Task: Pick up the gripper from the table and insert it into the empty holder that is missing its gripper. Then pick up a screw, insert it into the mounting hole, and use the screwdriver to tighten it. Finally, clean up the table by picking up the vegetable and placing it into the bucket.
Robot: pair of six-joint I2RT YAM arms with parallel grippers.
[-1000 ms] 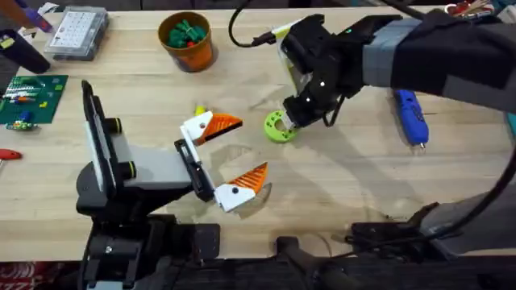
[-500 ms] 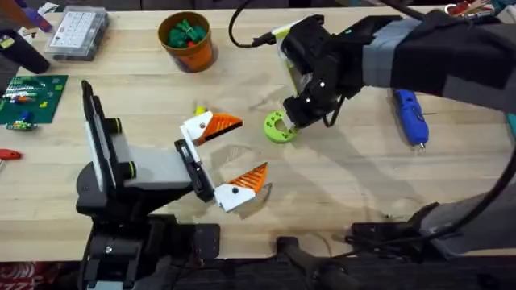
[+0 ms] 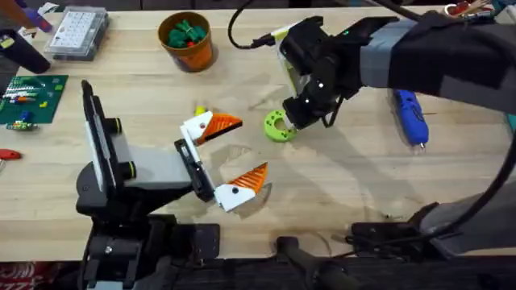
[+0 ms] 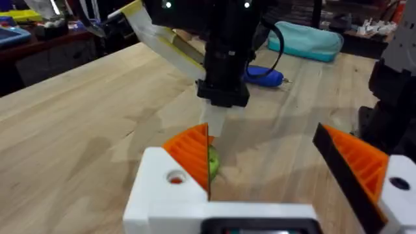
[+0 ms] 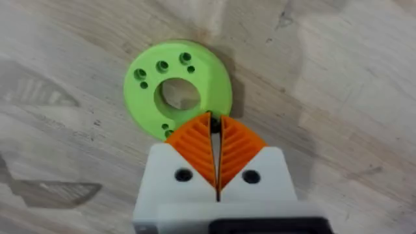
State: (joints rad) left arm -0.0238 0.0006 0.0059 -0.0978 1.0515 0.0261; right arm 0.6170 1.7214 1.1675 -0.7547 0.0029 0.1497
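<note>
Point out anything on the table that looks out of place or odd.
Nothing looks spilled or damaged. The green vegetable already sits in the bucket, and the screwdriver lies flat on the table. The right gripper, fingers nearly together, is at the rim of the green ring.

On the wide light wooden plank desk (image 3: 339, 185), the small round orange bucket (image 3: 189, 42) sits at the far side, left of centre, with green pieces (image 3: 185, 33) inside it. The flat green ring with small holes (image 3: 278, 127) lies mid-desk, the right gripper (image 3: 294, 118) right at its rim and the left gripper (image 3: 232, 161) to its near left. The blue pen-shaped electric screwdriver (image 3: 409, 115) lies well right of the ring. A clear compartment box (image 3: 77, 32) sits in the far-left corner.
</note>
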